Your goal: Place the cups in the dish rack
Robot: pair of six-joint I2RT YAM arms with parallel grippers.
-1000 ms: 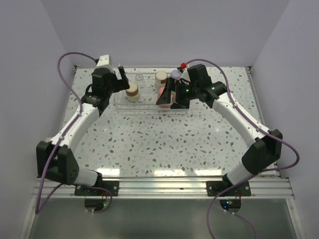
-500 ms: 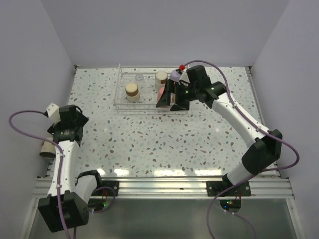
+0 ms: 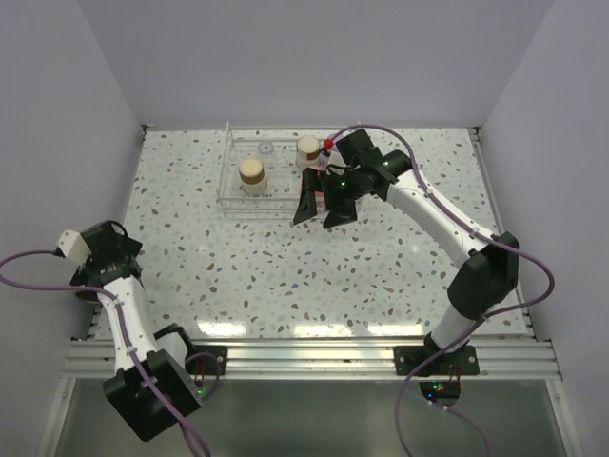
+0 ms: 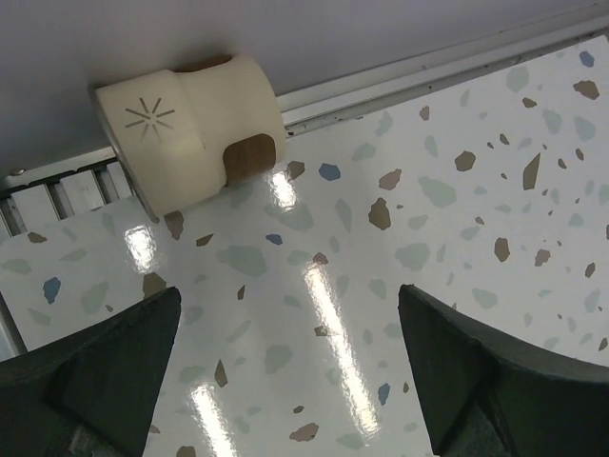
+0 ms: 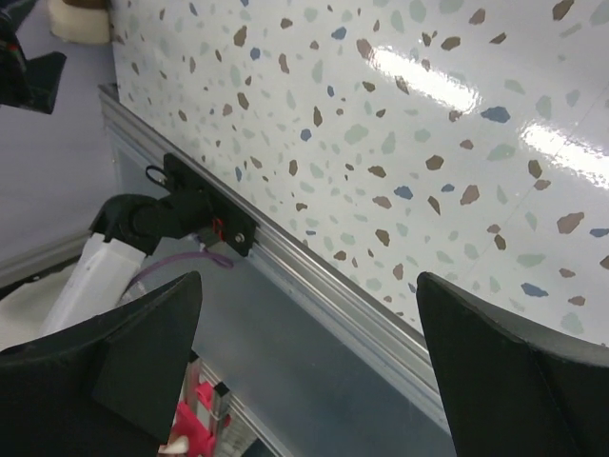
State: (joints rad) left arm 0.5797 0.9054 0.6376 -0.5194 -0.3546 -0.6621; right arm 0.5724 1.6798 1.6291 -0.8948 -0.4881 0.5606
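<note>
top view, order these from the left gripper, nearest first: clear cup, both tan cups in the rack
1. left tan cup, left side of the rack
2. clear cup, behind it
3. right tan cup, farther right, at the back

The white-and-black left arm [image 3: 124, 305] is sitting folded at its own side, the black two-finger left gripper [image 4: 295, 381] gaping wide, empty. The right arm [image 3: 433, 211] is lying outstretched forward, the right gripper [image 3: 322, 211] gaping likewise.

White, glossy table [image 3: 314, 267] with blue, tan and brown flecks. A clear, rectangular thin-railed dish rack [image 3: 271, 202] stands on it near the far edge. A beige plastic tumbler [image 4: 186, 129] lies on its side at the table's left edge, beside the metal rail.
</note>
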